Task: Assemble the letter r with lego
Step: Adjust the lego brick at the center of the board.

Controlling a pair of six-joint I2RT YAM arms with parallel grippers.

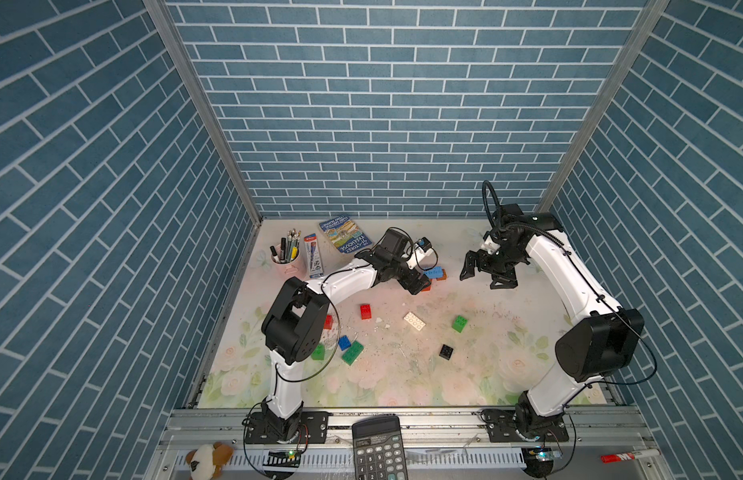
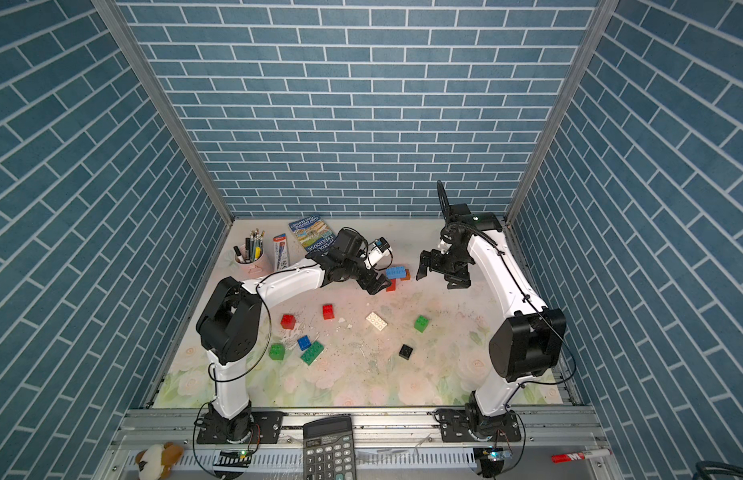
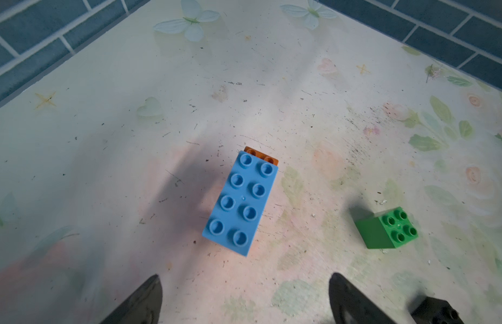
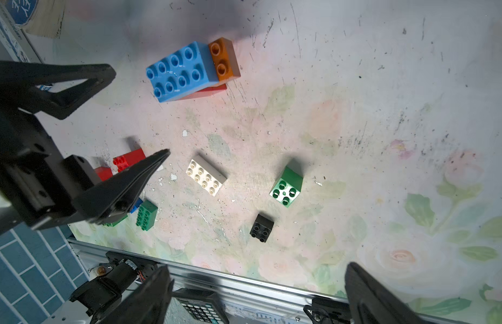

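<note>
Lego bricks [image 1: 414, 321] of glossy studded plastic lie scattered on your scuffed floral table [image 1: 403, 374]. Towards the back, the oblong light blue brick [image 3: 241, 202] sits on a red brick [image 4: 207, 92], with a brown brick [image 4: 224, 60] touching its end. Your left gripper [image 3: 244, 277] hangs just short of it, tapered black fingers spread and empty. Your right gripper [image 4: 257, 268] hovers nearby, equally wide, holding nothing.

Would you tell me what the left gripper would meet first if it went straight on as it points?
Probably the light blue brick, centred ahead of the open left gripper, though how far off is unclear.
</note>
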